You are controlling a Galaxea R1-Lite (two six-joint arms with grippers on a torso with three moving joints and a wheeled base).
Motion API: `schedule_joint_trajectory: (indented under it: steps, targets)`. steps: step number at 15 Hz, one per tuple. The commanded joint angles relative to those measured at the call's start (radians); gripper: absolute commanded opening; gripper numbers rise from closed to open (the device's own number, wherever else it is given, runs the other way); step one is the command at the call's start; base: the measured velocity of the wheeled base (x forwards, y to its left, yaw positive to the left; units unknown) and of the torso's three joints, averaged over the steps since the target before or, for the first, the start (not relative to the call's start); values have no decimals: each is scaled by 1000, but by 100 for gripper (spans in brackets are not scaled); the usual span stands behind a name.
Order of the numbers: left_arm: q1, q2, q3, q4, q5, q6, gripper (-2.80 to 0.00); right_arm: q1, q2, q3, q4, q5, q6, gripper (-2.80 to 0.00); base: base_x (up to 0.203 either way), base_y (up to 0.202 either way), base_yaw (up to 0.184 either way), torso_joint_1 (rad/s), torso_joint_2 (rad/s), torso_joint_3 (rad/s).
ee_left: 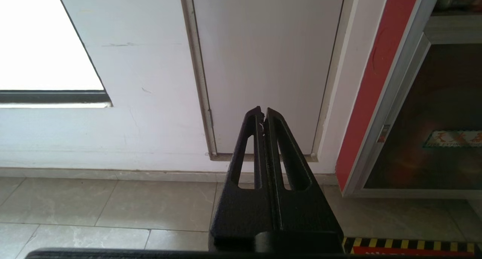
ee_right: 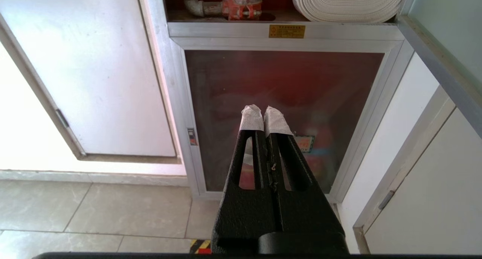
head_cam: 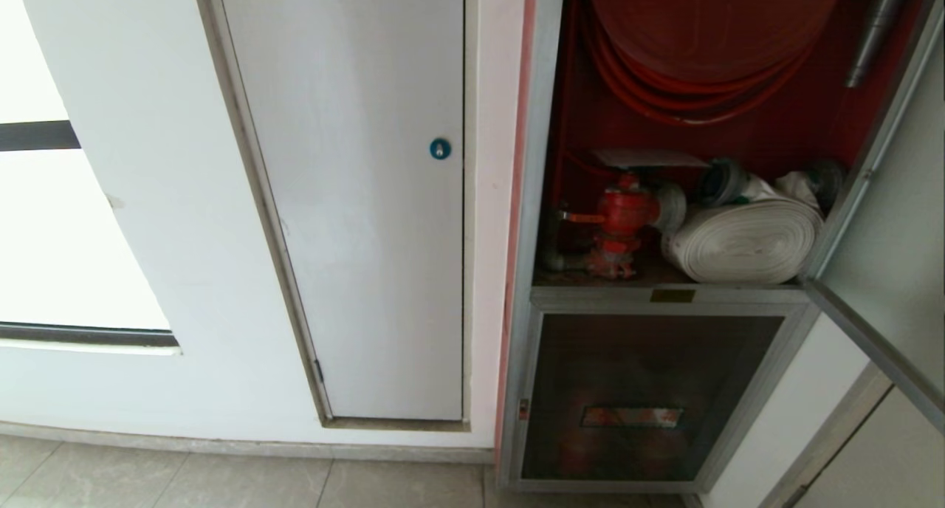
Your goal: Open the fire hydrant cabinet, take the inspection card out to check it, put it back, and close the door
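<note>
The fire hydrant cabinet (head_cam: 533, 198) stands open, red inside, with a red hose reel (head_cam: 709, 21), a red valve (head_cam: 624, 213) and a white rolled hose (head_cam: 746, 242). The inspection card (head_cam: 648, 159), a thin pale sheet, lies flat just above the valve. The door (head_cam: 897, 257) is swung out to the right, and its frame edge also shows in the right wrist view (ee_right: 437, 63). Neither arm is in the head view. My left gripper (ee_left: 263, 114) hangs low, shut and empty, facing the white wall panel. My right gripper (ee_right: 262, 114), its tips wrapped in white tape, is shut and empty before the lower glass panel.
A white door with a blue lock (head_cam: 440, 148) sits left of the cabinet. Below the open compartment is a smaller dark glass panel (head_cam: 642, 397). A bright window (head_cam: 44, 235) is at the far left. Grey floor tiles (head_cam: 221, 482) run along the wall.
</note>
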Motion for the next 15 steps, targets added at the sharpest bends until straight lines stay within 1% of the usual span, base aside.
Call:
schedule_joint_trajectory:
  steps: [1, 15]
  targets:
    - [0, 0, 3, 0, -1, 0, -280, 0, -2, 0, 0, 0, 0, -280, 0, 0, 0, 0, 0, 0]
    - [0, 0, 3, 0, -1, 1, -280, 0, -2, 0, 0, 0, 0, -280, 0, 0, 0, 0, 0, 0]
